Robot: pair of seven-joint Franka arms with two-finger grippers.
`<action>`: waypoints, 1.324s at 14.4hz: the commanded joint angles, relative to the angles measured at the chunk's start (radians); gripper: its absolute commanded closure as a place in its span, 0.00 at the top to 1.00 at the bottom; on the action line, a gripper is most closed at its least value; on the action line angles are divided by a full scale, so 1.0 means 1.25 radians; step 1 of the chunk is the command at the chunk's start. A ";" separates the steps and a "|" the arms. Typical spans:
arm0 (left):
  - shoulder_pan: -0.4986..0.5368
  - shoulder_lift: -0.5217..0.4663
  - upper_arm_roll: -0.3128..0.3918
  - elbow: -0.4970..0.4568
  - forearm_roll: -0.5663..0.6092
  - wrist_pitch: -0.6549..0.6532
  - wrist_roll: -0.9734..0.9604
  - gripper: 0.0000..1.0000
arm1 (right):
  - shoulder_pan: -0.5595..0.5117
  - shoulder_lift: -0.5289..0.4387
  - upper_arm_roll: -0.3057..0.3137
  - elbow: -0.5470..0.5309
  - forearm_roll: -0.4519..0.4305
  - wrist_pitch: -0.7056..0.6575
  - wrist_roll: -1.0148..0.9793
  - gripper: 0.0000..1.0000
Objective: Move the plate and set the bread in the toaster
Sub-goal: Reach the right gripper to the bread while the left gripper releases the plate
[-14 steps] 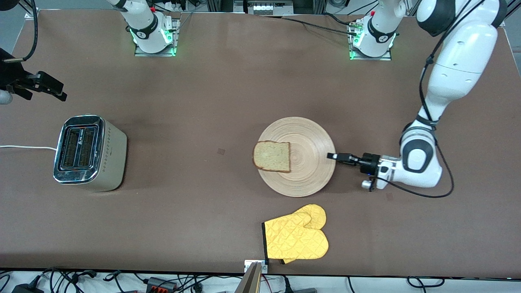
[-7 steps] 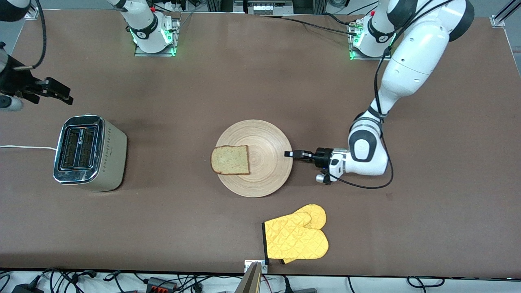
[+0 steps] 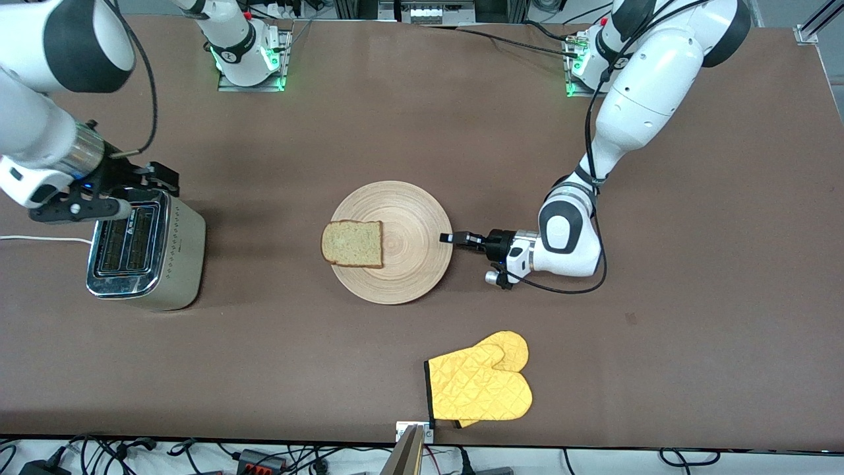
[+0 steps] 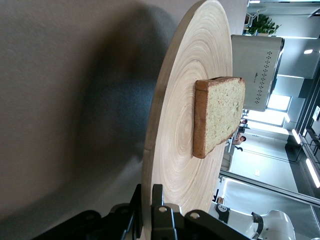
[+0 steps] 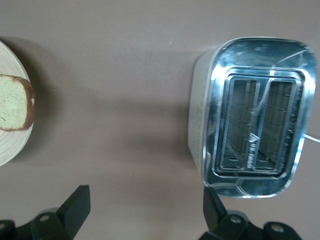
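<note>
The plate sits mid-table, a big round disc of pale wood, its ring grain running in neat circles out to the rim. On it lies the bread, one squarish light-brown slice with a darker crust, resting flat on the part of the plate toward the right arm's end, one edge hanging just past the rim. From the left wrist view the slice shows a speckled crumb and a thick brown crust.

Down low at the plate's edge toward the left arm's end is the left gripper, and the left wrist view shows its dark fingers closed on the rim, one above the wood and one below.

Over at the right arm's end stands the toaster, chrome top gleaming, matte beige side with its row of small dots, both slots showing nothing but their wire guides. A white cord trails off from it toward the table's edge. The right gripper hangs over the toaster's top, fingers spread wide apart with nothing between them.

Nearer the front camera than the plate lies a yellow quilted oven mitt, flat on the brown table.
</note>
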 commanded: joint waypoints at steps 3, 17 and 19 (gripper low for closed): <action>-0.019 -0.012 0.010 -0.004 -0.018 0.034 0.015 0.20 | 0.029 0.076 -0.002 -0.001 0.066 0.062 0.002 1.00; 0.298 -0.126 0.020 0.022 0.354 -0.289 -0.054 0.42 | 0.152 0.298 -0.002 0.005 0.255 0.294 0.030 0.98; 0.347 -0.170 0.018 0.102 0.476 -0.423 -0.149 0.42 | 0.156 0.336 -0.002 0.009 0.300 0.321 0.030 0.88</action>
